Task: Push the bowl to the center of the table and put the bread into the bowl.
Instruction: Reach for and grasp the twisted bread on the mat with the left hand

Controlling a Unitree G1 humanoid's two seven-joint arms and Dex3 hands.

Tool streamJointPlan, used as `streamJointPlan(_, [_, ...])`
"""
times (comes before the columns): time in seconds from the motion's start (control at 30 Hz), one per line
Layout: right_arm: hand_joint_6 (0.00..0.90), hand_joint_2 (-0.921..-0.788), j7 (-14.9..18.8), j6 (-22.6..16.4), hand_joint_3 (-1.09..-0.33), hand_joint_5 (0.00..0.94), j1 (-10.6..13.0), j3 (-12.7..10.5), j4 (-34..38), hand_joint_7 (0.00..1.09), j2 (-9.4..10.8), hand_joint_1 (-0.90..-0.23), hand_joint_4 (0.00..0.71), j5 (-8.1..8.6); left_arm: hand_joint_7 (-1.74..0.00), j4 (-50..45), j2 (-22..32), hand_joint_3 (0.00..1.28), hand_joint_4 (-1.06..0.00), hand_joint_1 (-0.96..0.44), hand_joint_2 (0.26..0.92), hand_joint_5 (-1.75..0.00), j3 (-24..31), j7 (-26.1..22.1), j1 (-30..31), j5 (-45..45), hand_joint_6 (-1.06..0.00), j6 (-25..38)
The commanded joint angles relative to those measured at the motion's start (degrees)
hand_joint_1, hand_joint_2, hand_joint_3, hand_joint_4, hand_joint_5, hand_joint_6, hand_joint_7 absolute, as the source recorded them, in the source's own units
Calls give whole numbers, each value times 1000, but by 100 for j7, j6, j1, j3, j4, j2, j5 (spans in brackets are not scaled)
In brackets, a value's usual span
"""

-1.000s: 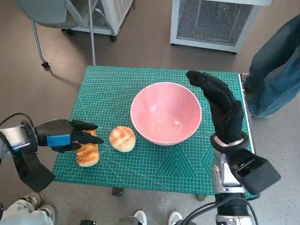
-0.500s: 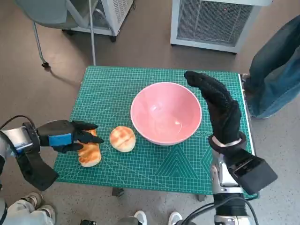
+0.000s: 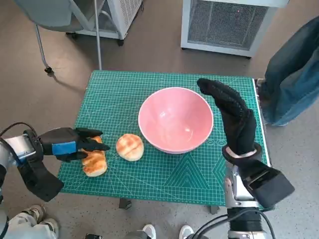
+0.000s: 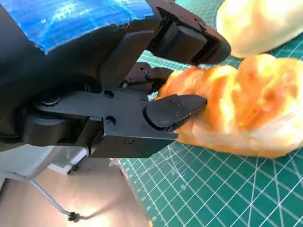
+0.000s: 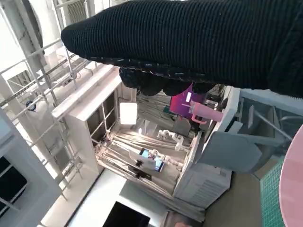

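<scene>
The pink bowl [image 3: 175, 119] stands right of the middle of the green mat [image 3: 124, 94]. My right hand [image 3: 233, 113] is raised beside the bowl's right rim and holds nothing. A round bun [image 3: 130, 147] lies just left of the bowl. A long golden bread [image 3: 94, 162] lies near the mat's front left corner. My left hand [image 3: 70, 144] reaches over its far end. In the left wrist view the black fingers [image 4: 175, 109] are spread, one tip touching the long bread [image 4: 236, 109], with the bun [image 4: 258, 23] beyond. Both breads rest on the mat.
A person's leg in jeans [image 3: 291, 69] stands close to the table's right edge. A grey cabinet [image 3: 224, 22] and a chair leg [image 3: 97, 35] stand behind the table. The right wrist view shows only the glove [image 5: 189, 42], room fittings and a sliver of bowl rim [image 5: 294, 189].
The bowl has stayed in place with my right hand raised beside it. My left hand and the long bread have barely moved.
</scene>
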Motion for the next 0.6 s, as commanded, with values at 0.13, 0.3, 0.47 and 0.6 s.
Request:
streamJointPlan(0.13, [-1, -921, -73, 31, -802, 8, 125, 5, 9, 600, 28, -616, 226, -51, -1, -71, 0, 10, -194, -251, 765, -1, -272, -316, 197, 257, -262, 109])
streamJointPlan(0.3, [-1, -921, -56, 47, -803, 7, 144, 6, -5, 600, 22, -613, 226, -33, 0, -155, 36, 4, -111, -405, 713, 0, -360, -363, 132, 321, -192, 123])
streamJointPlan(0.47, [-1, -921, -58, 38, -803, 7, 161, 10, -4, 599, 32, -611, 226, -31, 0, -100, 62, 2, -84, -522, 678, -3, -348, -434, 31, 224, -160, -16])
streamJointPlan(0.6, [-1, -921, -46, 45, -804, 7, 177, 13, -5, 599, 37, -610, 225, -12, -2, -89, 116, 1, -86, -556, 671, -5, -235, -556, -57, 42, -159, -212])
